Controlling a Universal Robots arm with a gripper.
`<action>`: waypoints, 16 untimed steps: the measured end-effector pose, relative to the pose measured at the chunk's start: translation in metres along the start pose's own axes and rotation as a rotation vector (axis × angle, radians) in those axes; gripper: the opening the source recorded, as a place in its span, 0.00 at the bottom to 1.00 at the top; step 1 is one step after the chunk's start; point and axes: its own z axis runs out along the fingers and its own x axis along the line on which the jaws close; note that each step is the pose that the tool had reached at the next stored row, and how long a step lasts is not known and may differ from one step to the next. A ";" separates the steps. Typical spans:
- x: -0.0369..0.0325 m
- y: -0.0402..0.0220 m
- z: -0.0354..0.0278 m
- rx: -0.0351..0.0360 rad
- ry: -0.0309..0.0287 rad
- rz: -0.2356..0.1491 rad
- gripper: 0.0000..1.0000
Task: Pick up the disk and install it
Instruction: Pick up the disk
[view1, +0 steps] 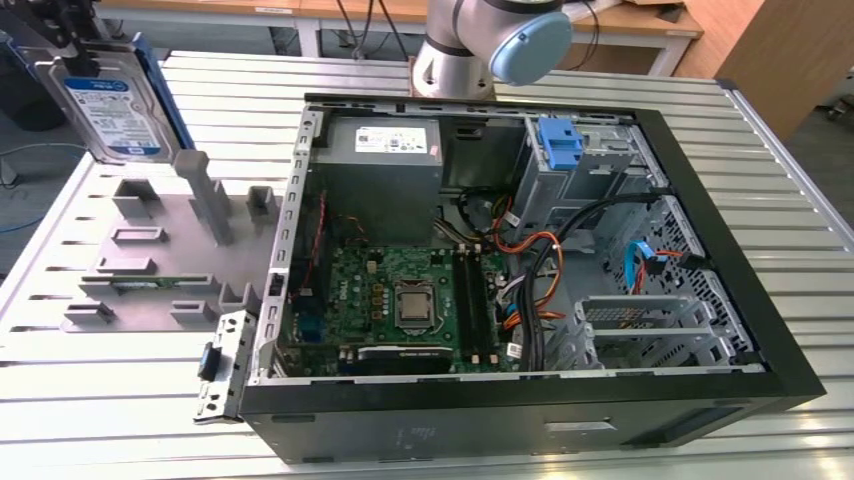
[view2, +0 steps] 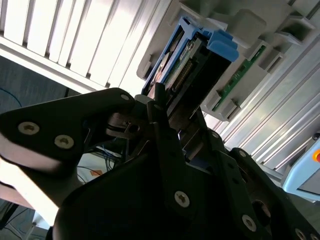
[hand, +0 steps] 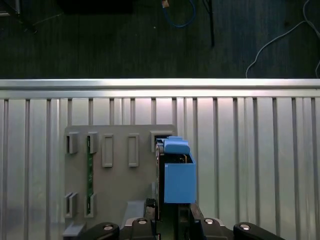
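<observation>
Over the grey fixture (view1: 147, 270), the disk (view1: 114, 100) hangs upright in the end effector (view1: 78, 45).
Exterior view: the end effector is closed on the disk's top edge, well apart from the open computer case (view1: 761, 320), where loose cables (view1: 547, 250) could snag the carrier. Second wrist view: the fingers (view2: 161, 112) pinch only a narrow strip of the disk (view2: 187, 60), so it might slip or swing. First wrist view: the disk (hand: 177, 175) sits over the fixture (hand: 115, 170), whose posts could clip it.
</observation>
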 end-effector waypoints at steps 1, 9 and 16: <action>-0.0001 0.0000 -0.0018 0.0001 0.0000 0.000 0.35; -0.0007 0.0004 -0.0167 0.0000 0.0000 0.000 0.35; -0.0013 0.0007 -0.0306 0.0000 0.0000 0.000 0.35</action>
